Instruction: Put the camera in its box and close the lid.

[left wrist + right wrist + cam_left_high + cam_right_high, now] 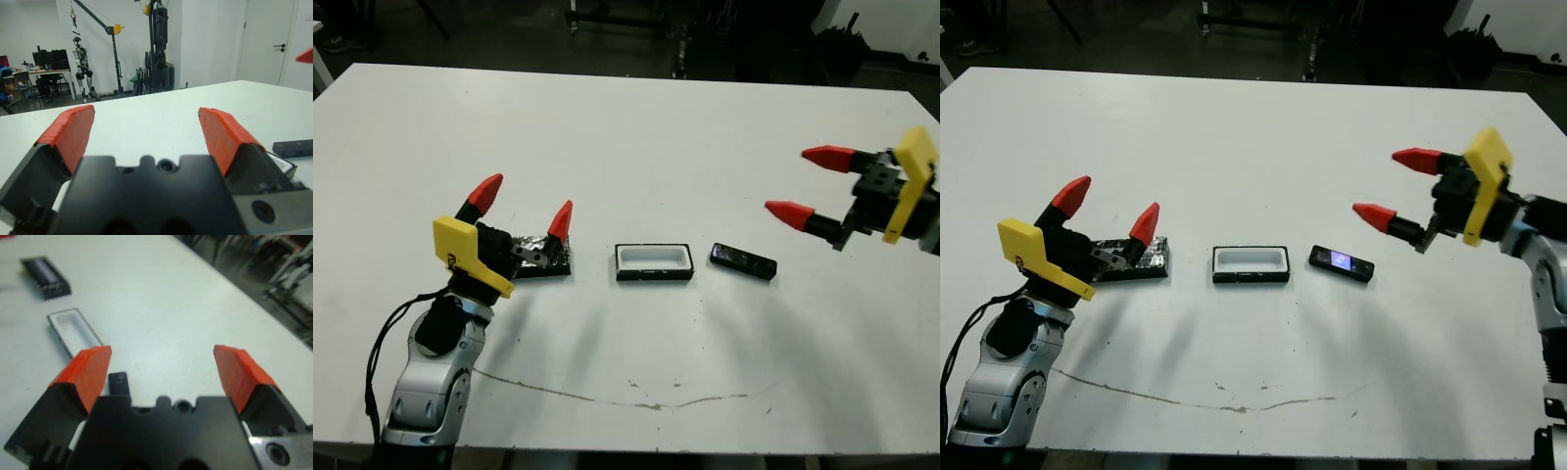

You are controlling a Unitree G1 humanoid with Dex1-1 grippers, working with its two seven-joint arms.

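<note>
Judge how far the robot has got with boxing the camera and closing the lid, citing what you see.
Nothing looks done: the shallow black-rimmed white tray sits empty, the slim glossy black camera bar lies beside it on the white table. In hand: nothing; the open right gripper hangs above the table near the camera, the open left gripper over the silvery-wrapped black lid. Left: load the camera, fit the lid.

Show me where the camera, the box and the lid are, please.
camera [742,260], left eye view, middle of its top face.
box [654,274], left eye view, near black rim.
lid [1148,259], right eye view, uncovered right part.
</note>
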